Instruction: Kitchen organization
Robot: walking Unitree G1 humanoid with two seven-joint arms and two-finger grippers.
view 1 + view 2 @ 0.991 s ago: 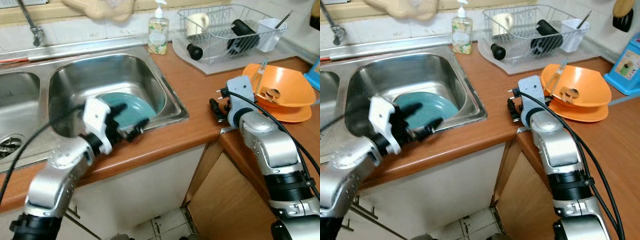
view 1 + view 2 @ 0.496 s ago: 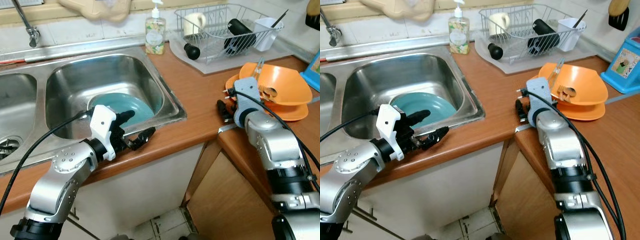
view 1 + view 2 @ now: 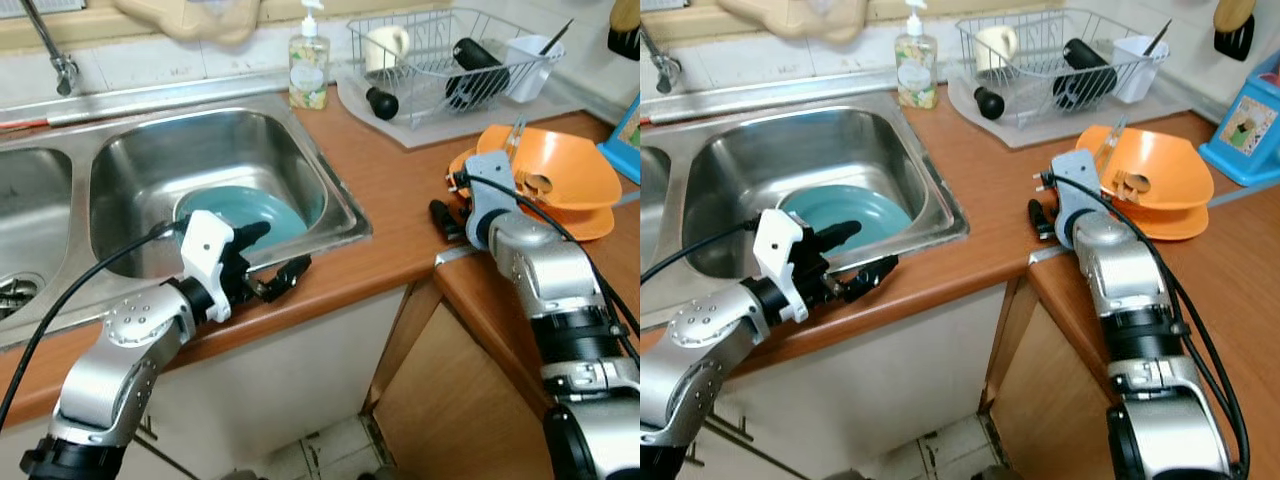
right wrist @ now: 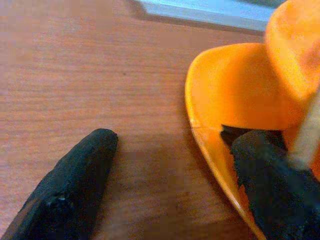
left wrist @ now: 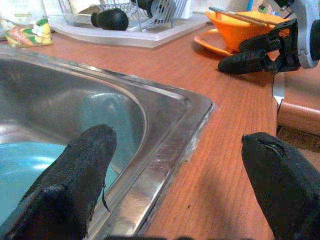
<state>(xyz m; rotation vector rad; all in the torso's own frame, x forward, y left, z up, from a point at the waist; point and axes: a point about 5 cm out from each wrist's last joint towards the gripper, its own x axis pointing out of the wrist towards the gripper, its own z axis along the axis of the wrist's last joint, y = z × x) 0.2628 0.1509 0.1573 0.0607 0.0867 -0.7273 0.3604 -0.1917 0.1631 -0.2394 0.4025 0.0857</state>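
The orange plate (image 3: 1160, 222) lies on the wooden desk (image 3: 400, 190) near its right end, with an orange bowl (image 3: 1160, 165) stacked on it and what looks like a pair of chopsticks (image 3: 1110, 135) leaning in the bowl. The right hand (image 4: 170, 165) is down at the plate's near edge, fingers apart: one black finger (image 4: 75, 180) lies on the bare wood just beside the rim, the other (image 4: 272, 185) is over the plate's lip, so the rim sits between them but is not yet pinched. It seems the step in hand is taking hold of the orange stack to tidy it away; the next move calls for closing on the rim and lifting level, since the bowl and chopsticks ride loose on top and could slide. Further left, a teal plate (image 3: 250, 210) lies in the bottom of the steel sink (image 3: 340, 195). The left hand (image 3: 270, 265) hovers at the sink's front rim, its fingers spread wide and holding nothing, one over the basin and one over the desk. Behind, a wire dish rack (image 3: 450, 60) holds a mug (image 3: 385, 45) and dark utensils, a soap bottle (image 3: 308, 70) stands beside the sink, and a blue carton (image 3: 1245, 125) stands beyond the bowl.
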